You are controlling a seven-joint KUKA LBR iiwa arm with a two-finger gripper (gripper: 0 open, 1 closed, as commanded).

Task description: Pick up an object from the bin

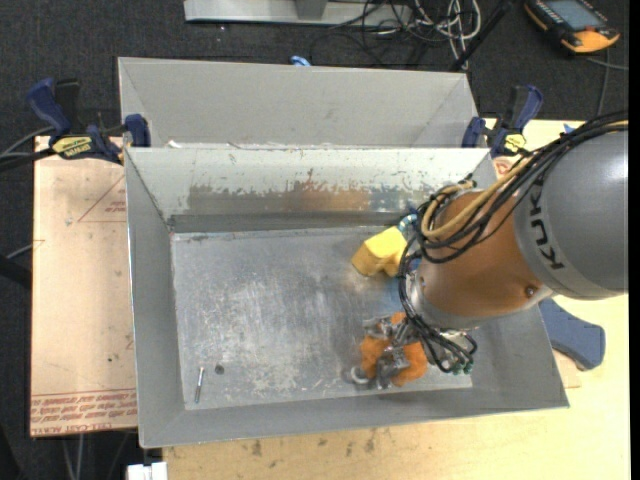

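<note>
In the camera view the gripper [385, 360] is low in the bin [250, 298], its tip at the floor close to the front wall and to the corner on the arm's side. The wrist above it, under the orange-brown cover [470, 268], leans in steeply from over the rim. That pose probably suits reaching a thing lying flat near a wall, where a straight drop would bring the wrist against the sloped side. Right at the tip lies a small orange thing [403, 367], bright and lumpy, touching or nearly touching the gripper. It is the likeliest thing to be picked, though I cannot tell whether it is gripped or merely beside the tip. Dark cables [440, 343] and the wrist hide the gripper's working end, so I cannot tell whether it is wide, narrow or closed on anything. Beyond the gripper, toward the back wall and partly tucked under the cover, sits a yellow block [378, 254], apart from the orange thing and not in its way. Well away on the side opposite the arm, a thin metal pin [199, 384] lies near the front wall. The closest obstruction is the front wall, which leaves little room on that side of the tip.
</note>
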